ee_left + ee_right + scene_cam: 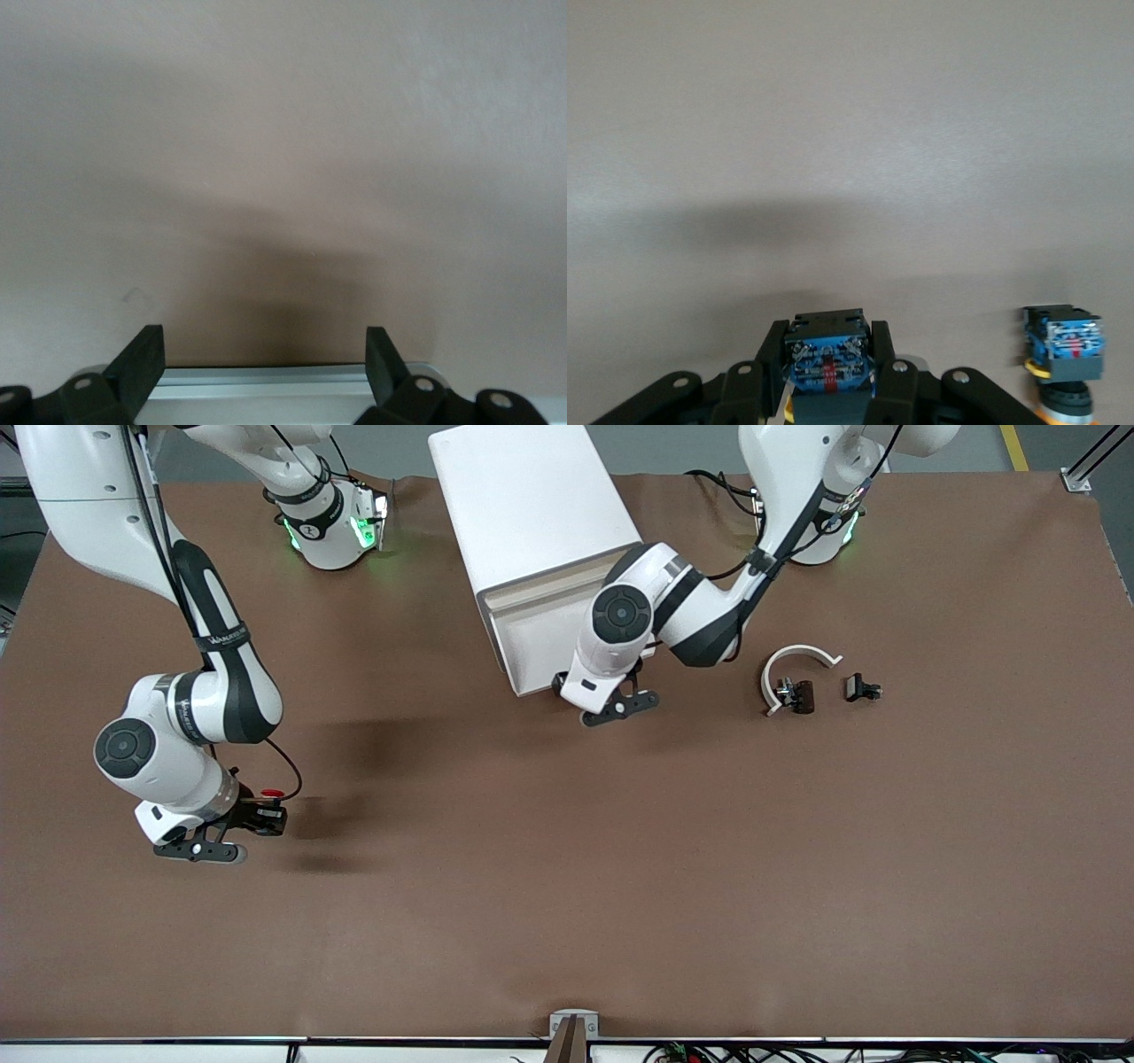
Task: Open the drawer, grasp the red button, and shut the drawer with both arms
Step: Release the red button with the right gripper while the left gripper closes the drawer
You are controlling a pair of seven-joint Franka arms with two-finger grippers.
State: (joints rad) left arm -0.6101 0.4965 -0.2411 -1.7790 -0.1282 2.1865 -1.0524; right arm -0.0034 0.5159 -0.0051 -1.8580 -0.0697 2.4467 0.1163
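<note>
My right gripper [257, 819] is low over the table toward the right arm's end. It is shut on the button, whose red cap [272, 793] shows beside the fingers. In the right wrist view the button's blue base [828, 365] sits between the two fingers. My left gripper [620, 704] is open and empty in front of the white cabinet [532, 514], by the foot of its front. Its fingers [142, 363] stand wide apart over bare table. The cabinet's front [540, 629] is seen steeply and partly covered by the left arm. I cannot tell whether the drawer is pushed in.
A second small button with a blue base and a yellow band [1063, 354] lies close by the right gripper. A white curved piece [802, 657] with a small black part [797, 695] and another black part [861, 688] lie toward the left arm's end.
</note>
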